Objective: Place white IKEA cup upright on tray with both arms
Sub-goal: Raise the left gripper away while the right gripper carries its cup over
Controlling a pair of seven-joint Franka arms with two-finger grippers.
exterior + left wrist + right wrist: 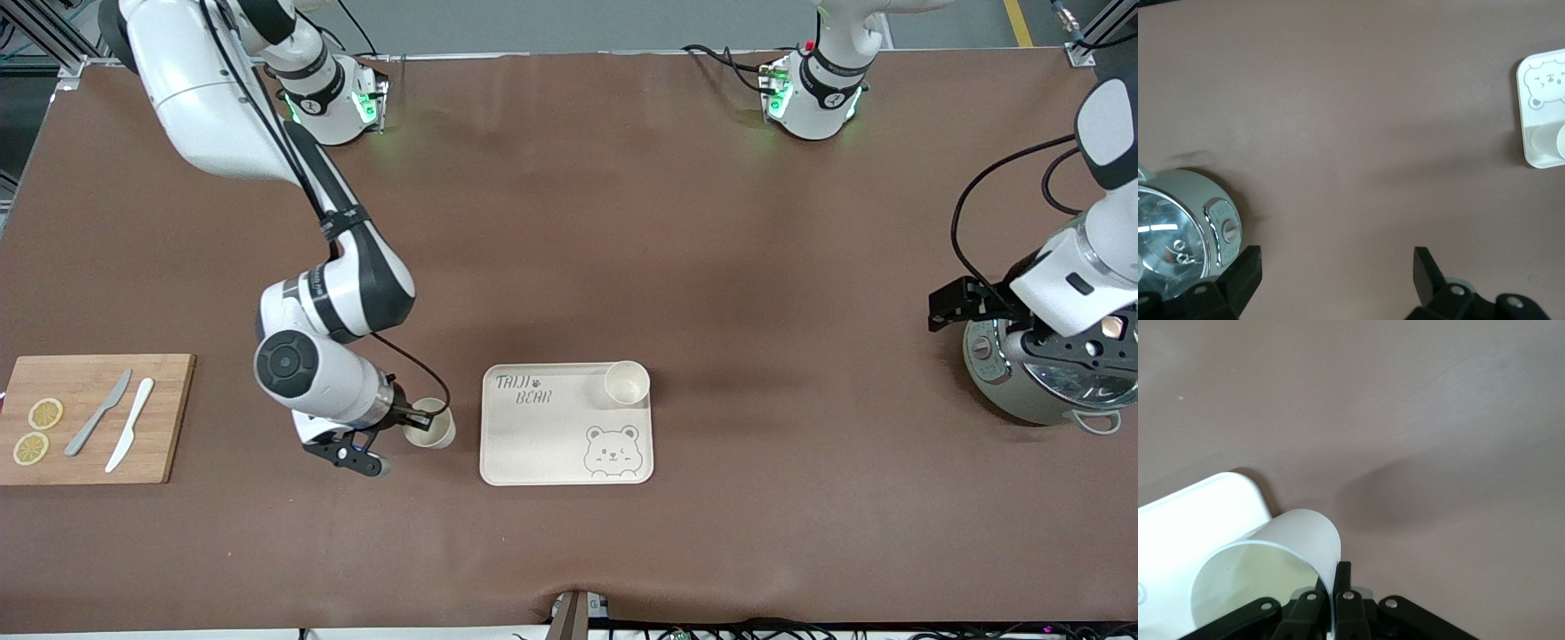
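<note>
I have the right end effector point(402, 425) clenched on the rim of a white cup point(430, 423), one finger inside the wall and one outside, as the right wrist view shows. The cup sits low over the table point(569, 267), just off the tray point(533, 444) at the edge toward the right arm's end. With the front camera at six o'clock, the tray lies at three o'clock from the cup.

A second cup point(627, 383) already stands upright in the tray's one o'clock corner. I judge the step in hand to be carrying the held cup over the tray and setting it down mouth up. To do it well I would lift enough for the base to clear the tray's raised lip, travel toward three o'clock, keep the cup level, and lower onto bare tray between the lettering and the bear drawing point(612, 451) — well apart from the standing cup — before letting go.

The left end effector point(1337, 280) waits with its fingers spread wide and nothing between them, over a metal pot point(1036, 373) at the left arm's end. A cutting board point(93, 418) at nine o'clock carries two knives point(116, 423) and lemon slices point(37, 430) — none of it in the path. Only the tray lip and the other cup call for care.
</note>
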